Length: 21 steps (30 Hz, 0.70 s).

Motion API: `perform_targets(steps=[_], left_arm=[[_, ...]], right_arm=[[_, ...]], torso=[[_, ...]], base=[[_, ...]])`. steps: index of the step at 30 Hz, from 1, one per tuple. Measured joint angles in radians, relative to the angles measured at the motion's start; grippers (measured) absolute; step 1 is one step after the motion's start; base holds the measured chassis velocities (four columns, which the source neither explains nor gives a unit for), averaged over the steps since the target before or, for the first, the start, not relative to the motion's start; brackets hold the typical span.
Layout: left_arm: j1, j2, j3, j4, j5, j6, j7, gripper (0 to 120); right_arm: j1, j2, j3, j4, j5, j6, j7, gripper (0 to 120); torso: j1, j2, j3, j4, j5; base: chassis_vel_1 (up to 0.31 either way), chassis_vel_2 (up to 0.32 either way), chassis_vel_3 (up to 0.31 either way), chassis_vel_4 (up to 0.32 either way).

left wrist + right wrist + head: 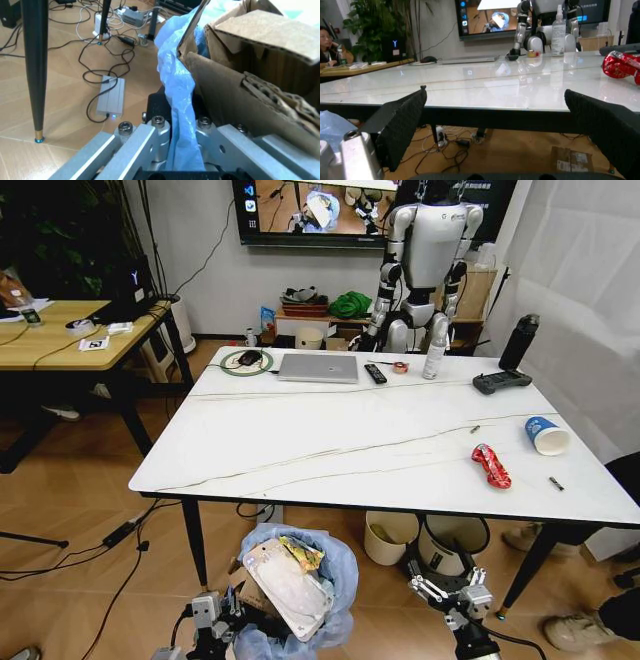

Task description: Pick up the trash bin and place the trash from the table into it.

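Left gripper [182, 150] jaws clamp the bin's [335, 575] blue bag, seemingly below the table [300, 440]; right gripper [495, 127] jaws spread wide.

A: The worktop [330, 430] looks like polished white stone, glossy enough in the right wrist view to mirror the red foil wrapper [491, 465], itself shiny and crinkled.

B: The trash bin [296, 590], low in the head view, wears thin, wrinkled, translucent blue plastic. The cardboard [260, 75] is matt, rough, corrugated at its torn edge. The left gripper [182, 150] is brushed bare metal; the right gripper [505, 123] has black textured pads.
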Motion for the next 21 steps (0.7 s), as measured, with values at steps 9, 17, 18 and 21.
perform_targets(steps=[9, 17, 18, 21], left_arm=[[-0.002, -0.003, 0.008, 0.000, 0.006, 0.000, 0.000, 0], [-0.005, -0.009, 0.011, -0.001, 0.008, 0.000, -0.001, 0], [-0.005, -0.009, 0.012, -0.001, 0.008, 0.000, -0.001, 0], [-0.005, -0.009, 0.012, -0.001, 0.008, 0.000, -0.001, 0]], right_arm=[[0.001, 0.000, 0.001, 0.000, 0.003, -0.001, -0.001, 100], [0.003, 0.000, 0.003, -0.001, 0.012, -0.006, -0.004, 100], [0.003, 0.000, 0.003, -0.001, 0.012, -0.006, -0.005, 100], [0.002, 0.000, 0.003, -0.001, 0.013, -0.006, -0.006, 100]], torso=[[0.000, 0.000, 0.000, 0.0000, -0.0002], [0.000, 0.000, 0.000, 0.0000, -0.0001], [0.000, 0.000, 0.000, 0.0001, -0.0001], [0.000, 0.000, 0.000, 0.0001, -0.0001]], base=[[-0.010, -0.017, 0.006, 0.009], [-0.020, -0.020, 0.011, 0.019], [-0.053, -0.050, 0.066, 0.051], [-0.030, -0.030, 0.044, 0.034]])
